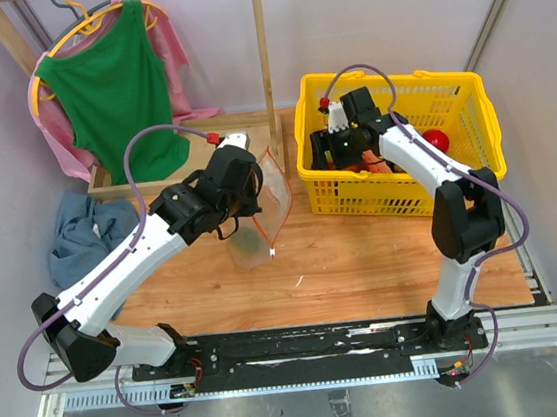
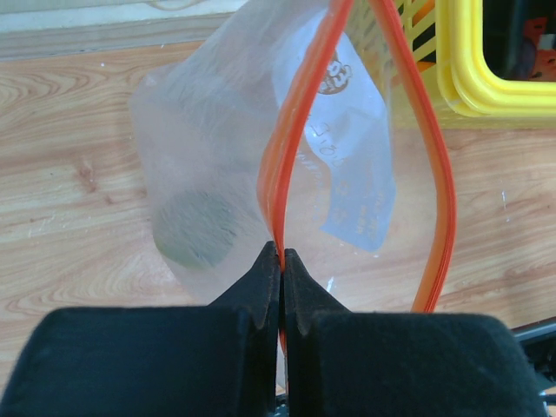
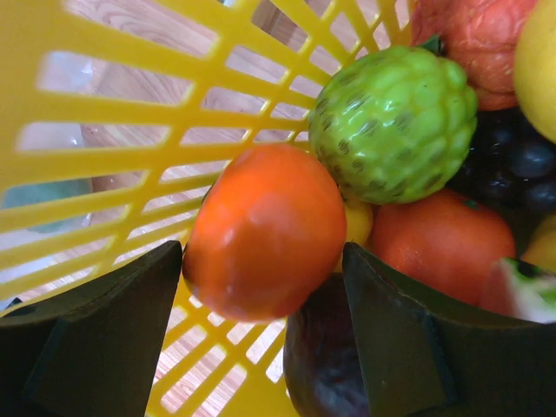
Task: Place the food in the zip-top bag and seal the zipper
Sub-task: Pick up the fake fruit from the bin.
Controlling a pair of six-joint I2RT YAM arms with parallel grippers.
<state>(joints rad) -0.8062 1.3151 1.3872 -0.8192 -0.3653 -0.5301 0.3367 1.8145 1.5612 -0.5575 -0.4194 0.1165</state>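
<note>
My left gripper [image 2: 281, 252] is shut on the orange-red zipper [image 2: 300, 113] of the clear zip-top bag [image 2: 217, 130]. It holds the bag's mouth spread above the wooden table. A round green piece of food [image 2: 195, 230] lies inside the bag [image 1: 259, 211]. My right gripper [image 3: 261, 261] is down in the yellow basket [image 3: 130, 104], open, with one finger close against each side of a glossy orange fruit [image 3: 265, 226]. Beside that fruit lie a bumpy green fruit [image 3: 391, 122], a dark purple piece [image 3: 326, 365] and more orange and yellow food.
The yellow lattice basket [image 1: 408, 194] stands at the back right of the table, with a red fruit [image 1: 437, 140] in it. A wooden rack holds a green shirt [image 1: 109, 87] at the back left. A blue cloth [image 1: 85, 231] lies left of the table.
</note>
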